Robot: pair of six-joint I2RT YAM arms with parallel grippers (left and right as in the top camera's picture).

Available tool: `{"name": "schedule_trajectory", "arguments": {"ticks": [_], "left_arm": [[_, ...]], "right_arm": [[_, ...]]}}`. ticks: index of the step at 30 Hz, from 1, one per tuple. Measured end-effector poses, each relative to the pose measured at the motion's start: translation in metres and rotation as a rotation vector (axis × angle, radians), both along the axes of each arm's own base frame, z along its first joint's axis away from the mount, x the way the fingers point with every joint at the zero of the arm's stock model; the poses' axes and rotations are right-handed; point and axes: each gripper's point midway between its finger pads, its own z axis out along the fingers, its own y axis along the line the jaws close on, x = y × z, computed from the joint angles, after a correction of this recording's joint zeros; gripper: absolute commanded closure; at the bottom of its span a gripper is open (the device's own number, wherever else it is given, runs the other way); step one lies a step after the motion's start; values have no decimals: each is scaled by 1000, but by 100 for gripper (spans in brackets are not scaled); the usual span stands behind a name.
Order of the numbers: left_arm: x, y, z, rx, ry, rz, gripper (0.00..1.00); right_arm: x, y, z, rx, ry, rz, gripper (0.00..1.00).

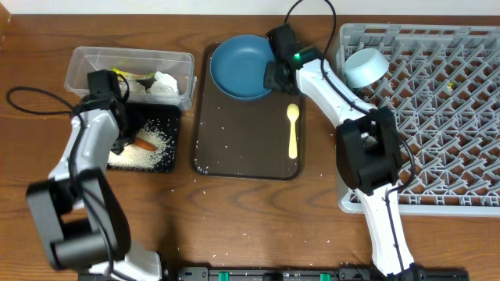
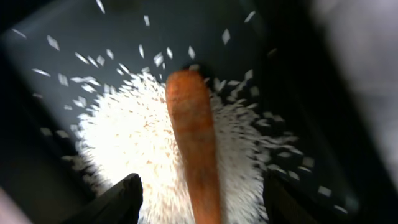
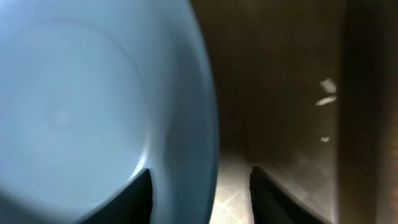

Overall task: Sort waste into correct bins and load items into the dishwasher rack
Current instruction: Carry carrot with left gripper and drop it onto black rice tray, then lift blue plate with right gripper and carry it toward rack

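The orange carrot [image 2: 193,143] lies on a heap of white rice [image 2: 134,140] in the black tray [image 1: 166,117]. My left gripper [image 2: 202,202] is open just above it, one finger on each side of the carrot; in the overhead view the gripper [image 1: 127,141] is next to the carrot [image 1: 146,144]. The dark blue plate [image 1: 241,66] rests on the brown serving tray's far end. My right gripper [image 1: 275,78] is open and straddles the plate's right rim [image 3: 186,124]. The yellow spoon [image 1: 293,129] lies on the serving tray. The pale blue bowl [image 1: 366,68] sits in the grey rack [image 1: 445,125]. Both cups are out of view.
The clear tub [image 1: 86,70] behind the black tray holds white napkins [image 1: 164,84] and the yellow-green wrapper [image 1: 125,76]. Rice grains are scattered on the brown serving tray [image 1: 242,140] and on the wooden table in front of it. A black cable loops at far left.
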Motion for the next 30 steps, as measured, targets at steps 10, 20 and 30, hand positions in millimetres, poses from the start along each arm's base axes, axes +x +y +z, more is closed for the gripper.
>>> {"name": "schedule_trajectory", "arguments": {"ticks": [10, 20, 30], "left_arm": [[-1, 0, 101, 65, -263, 0, 35], [-9, -2, 138, 89, -366, 0, 35], [-15, -36, 126, -37, -317, -88, 35]], "right_arm": [[3, 1, 6, 49, 5, -15, 99], [-9, -18, 67, 2, -42, 37, 99], [-59, -177, 290, -224, -364, -214, 99]]}}
